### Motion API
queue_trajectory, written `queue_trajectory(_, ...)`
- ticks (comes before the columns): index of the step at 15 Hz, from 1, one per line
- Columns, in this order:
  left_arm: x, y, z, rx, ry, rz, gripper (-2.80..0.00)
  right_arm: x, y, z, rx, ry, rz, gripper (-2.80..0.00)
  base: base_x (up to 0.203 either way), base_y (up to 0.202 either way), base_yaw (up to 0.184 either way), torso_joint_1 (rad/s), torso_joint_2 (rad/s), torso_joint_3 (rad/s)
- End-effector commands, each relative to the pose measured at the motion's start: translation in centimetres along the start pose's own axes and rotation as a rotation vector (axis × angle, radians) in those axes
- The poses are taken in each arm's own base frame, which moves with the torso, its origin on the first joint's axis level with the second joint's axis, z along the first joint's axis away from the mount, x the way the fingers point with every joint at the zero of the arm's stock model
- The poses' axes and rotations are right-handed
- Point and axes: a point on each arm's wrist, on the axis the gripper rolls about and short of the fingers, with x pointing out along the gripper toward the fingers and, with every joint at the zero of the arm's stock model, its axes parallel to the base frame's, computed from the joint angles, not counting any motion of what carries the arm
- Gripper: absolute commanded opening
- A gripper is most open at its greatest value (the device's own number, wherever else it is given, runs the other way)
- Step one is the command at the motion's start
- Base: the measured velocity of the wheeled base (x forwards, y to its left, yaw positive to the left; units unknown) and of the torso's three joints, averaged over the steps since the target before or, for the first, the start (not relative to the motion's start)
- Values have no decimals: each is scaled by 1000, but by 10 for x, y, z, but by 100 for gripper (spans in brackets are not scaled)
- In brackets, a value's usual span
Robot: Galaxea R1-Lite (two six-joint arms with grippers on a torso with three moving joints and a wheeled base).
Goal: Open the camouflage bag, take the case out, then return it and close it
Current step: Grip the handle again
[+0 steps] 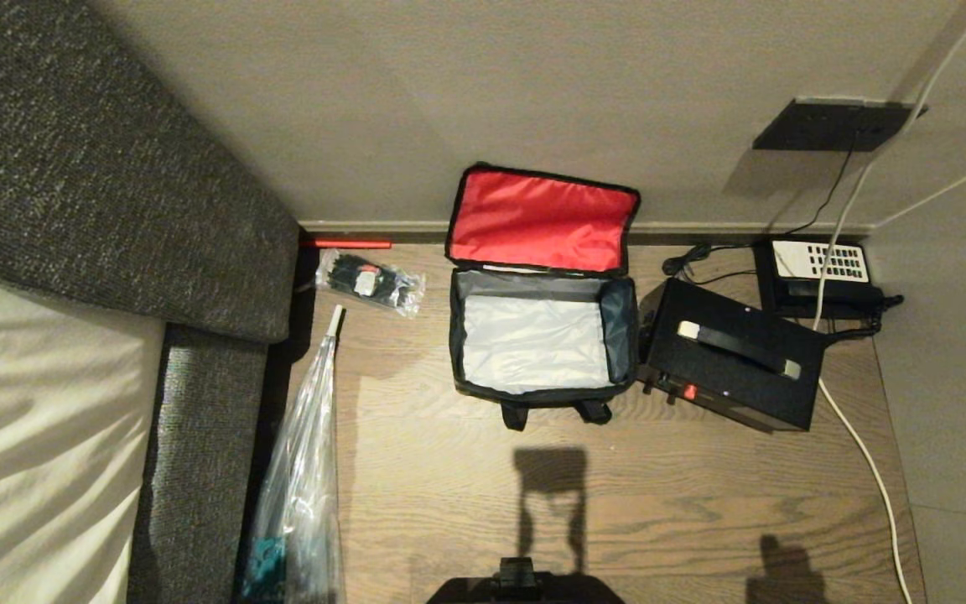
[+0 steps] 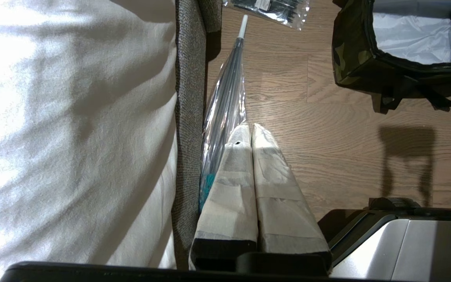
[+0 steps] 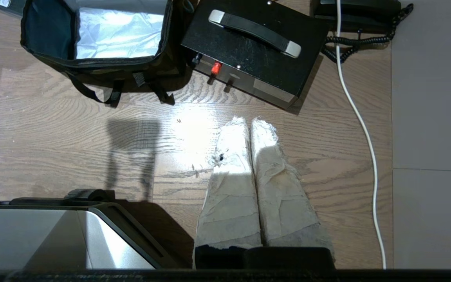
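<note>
Right gripper (image 3: 249, 125) was pinched shut, empty, hanging over bare wood floor (image 3: 327, 164). Left gripper (image 2: 251, 131) likewise shut and empty, parked by the sofa edge (image 2: 188, 98) and a clear plastic sleeve (image 2: 225, 113).

Black case (image 1: 730, 365) sat out on the floor, touching or just beside the bag's right wall, handle up, its length running diagonally. It lay ahead of the right gripper and slightly to its right, so that arm looks the nearer one.

Camouflage bag (image 1: 537, 335) stood open ahead, between the two grippers, red-lined lid (image 1: 542, 220) propped against the wall, silver interior empty. I'd judge the case is out and putting it back comes next.
</note>
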Motion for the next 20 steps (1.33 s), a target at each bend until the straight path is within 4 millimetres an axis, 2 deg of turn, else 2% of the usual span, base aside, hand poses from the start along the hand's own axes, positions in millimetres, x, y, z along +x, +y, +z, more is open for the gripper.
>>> queue_trajectory(1,0,0,0,1,1,1,-280,0,0,0,-2,7,1,-280,0,0,0,0,0,0)
queue_trajectory(13,0,0,0,-2,3,1,-280,0,0,0,13,5,-3,-280,0,0,0,0,0,0)
queue_trajectory(20,0,0,0,2,1,3,-280,0,0,0,13,5,-3,-280,0,0,0,1,0,157)
